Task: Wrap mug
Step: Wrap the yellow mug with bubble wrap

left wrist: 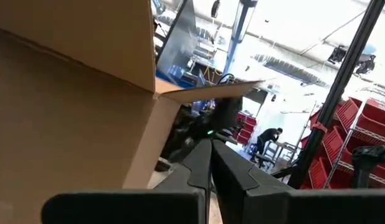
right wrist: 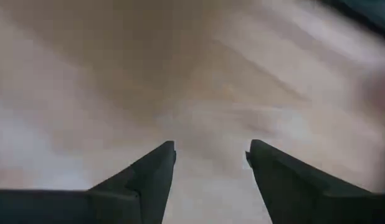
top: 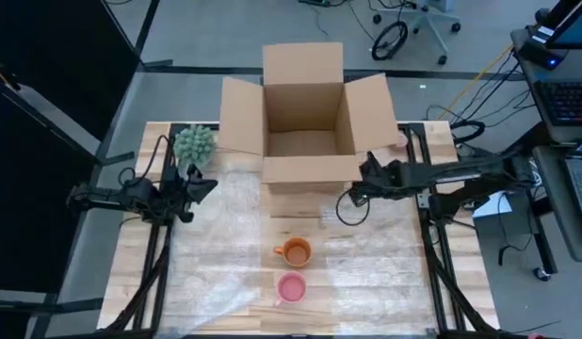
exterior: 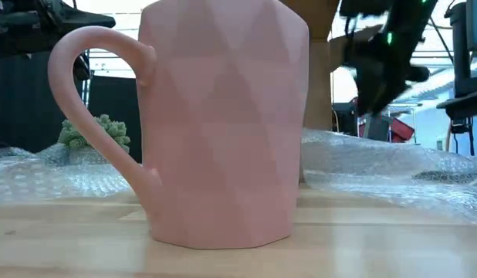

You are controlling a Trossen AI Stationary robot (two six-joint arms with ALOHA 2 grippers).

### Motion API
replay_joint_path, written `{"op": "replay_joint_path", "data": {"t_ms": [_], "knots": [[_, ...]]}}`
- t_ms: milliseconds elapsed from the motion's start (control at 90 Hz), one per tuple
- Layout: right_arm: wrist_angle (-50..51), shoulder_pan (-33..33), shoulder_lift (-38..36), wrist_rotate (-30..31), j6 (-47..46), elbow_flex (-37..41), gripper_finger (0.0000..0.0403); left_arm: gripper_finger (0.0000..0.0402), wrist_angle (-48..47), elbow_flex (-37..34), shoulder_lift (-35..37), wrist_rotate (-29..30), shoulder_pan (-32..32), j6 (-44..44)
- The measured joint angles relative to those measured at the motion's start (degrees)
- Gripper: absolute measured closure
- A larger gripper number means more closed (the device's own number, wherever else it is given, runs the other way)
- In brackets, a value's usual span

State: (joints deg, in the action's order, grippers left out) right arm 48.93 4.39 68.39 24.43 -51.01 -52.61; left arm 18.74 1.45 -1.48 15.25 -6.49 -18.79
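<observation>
Two mugs stand upright on the bare wood strip between two sheets of bubble wrap point(top: 225, 245). The orange mug point(top: 295, 251) is near the middle. The pink mug point(top: 291, 288) stands nearer the front edge and fills the low view point(exterior: 223, 123). My left gripper point(top: 208, 185) is shut, at the table's left beside the cardboard box point(top: 305, 118), with nothing between its fingers point(left wrist: 211, 163). My right gripper point(top: 364, 175) is open point(right wrist: 211, 152), just in front of the box's near right corner and above the wrap.
The open cardboard box stands at the table's far middle with its flaps spread out. A green spiky plant point(top: 193, 143) sits at the far left beside the box. Black cables loop point(top: 352, 207) under the right arm.
</observation>
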Motion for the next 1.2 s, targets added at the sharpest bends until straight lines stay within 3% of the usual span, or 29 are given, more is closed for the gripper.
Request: {"op": "replay_joint_path", "data": {"t_ms": [156,378,622,878,1056,1200], "knots": [[-18.7,10.0,-1.1,-6.1,1.5,-0.1,0.0206,0.0402,-0.2,0.0,0.0,0.0,0.0,0.1],[-41.7,18.8,9.0,-6.7,5.7,-0.3,0.0206,0.0402,-0.2,0.0,0.0,0.0,0.0,1.1],[-30.7,19.4,24.6,-0.6,2.9,-12.3,0.0206,0.0402,-0.2,0.0,0.0,0.0,0.0,1.1],[-9.8,15.2,38.5,-1.1,3.4,-29.7,0.0206,0.0402,-0.2,0.0,0.0,0.0,0.0,1.2],[-10.7,12.6,43.1,-8.8,6.6,-31.4,0.0206,0.0402,-0.4,0.0,0.0,0.0,0.0,1.1],[-10.3,11.6,45.1,-9.7,7.3,-31.4,0.0217,0.0402,-0.5,0.0,0.0,0.0,0.0,1.2]]}}
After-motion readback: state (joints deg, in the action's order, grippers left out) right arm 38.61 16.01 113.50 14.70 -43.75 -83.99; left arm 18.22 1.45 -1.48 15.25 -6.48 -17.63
